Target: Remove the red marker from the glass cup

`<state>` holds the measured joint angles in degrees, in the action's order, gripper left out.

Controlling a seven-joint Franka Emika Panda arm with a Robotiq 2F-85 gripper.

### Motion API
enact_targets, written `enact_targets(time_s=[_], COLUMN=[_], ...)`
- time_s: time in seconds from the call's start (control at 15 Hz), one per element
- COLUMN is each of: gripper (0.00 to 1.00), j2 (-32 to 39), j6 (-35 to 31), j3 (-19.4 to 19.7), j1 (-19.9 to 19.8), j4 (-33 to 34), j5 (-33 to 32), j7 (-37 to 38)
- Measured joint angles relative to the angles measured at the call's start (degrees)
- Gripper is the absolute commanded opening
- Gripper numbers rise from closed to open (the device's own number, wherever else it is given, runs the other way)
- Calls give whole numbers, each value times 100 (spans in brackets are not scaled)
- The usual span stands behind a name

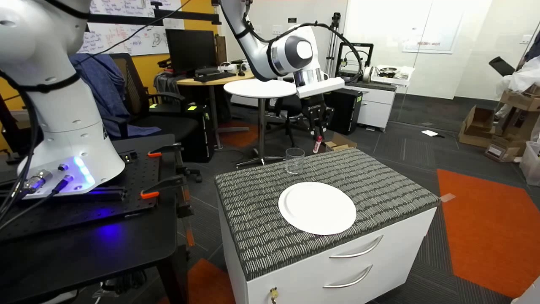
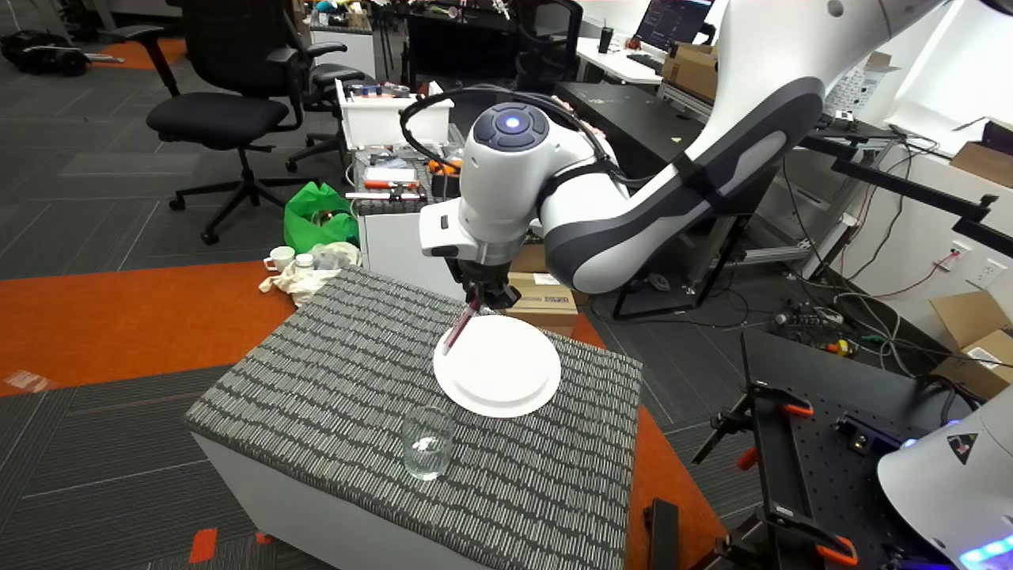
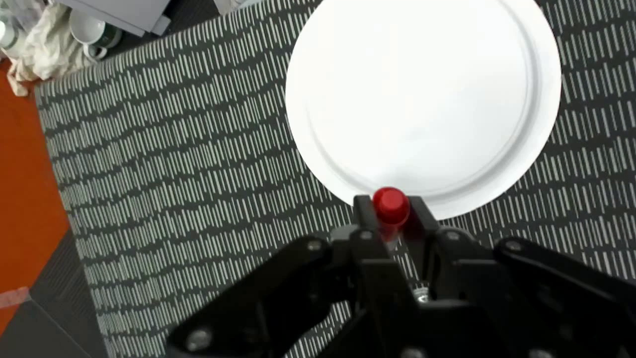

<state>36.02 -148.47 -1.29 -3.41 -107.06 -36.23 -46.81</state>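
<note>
Red marker (image 3: pixel 391 205); pinched in gripper (image 3: pixel 391 213); fingers (image 3: pixel 364 215) nearly together; glass cup (image 2: pixel 428 442) standing apart.

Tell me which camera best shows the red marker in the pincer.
The wrist view: it shows the red marker close up, its red end clamped in the pincer. Both exterior views show it smaller, from the side, jutting below the pincer, outside the glass cup.

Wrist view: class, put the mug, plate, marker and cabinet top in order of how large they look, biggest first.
1. Cabinet top
2. Plate, cut off by the picture's top edge
3. Mug and marker, unranked: they look close in size, and the marker, held in the gripper, is nearer the camera.
</note>
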Motion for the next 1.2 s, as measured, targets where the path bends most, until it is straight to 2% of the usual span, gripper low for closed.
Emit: enact_targets(time_s=[0.2, 0.4, 1.13, 1.2], gripper=[5, 5, 7, 45], j2=[173, 405, 1612, 1708], j6=[-13, -13, -7, -6], j3=[-202, -213, 1, 37], j1=[-61, 8, 220, 223], j4=[155, 438, 1843, 1958], j5=[459, 705, 886, 887], j7=[-309, -340, -230, -229])
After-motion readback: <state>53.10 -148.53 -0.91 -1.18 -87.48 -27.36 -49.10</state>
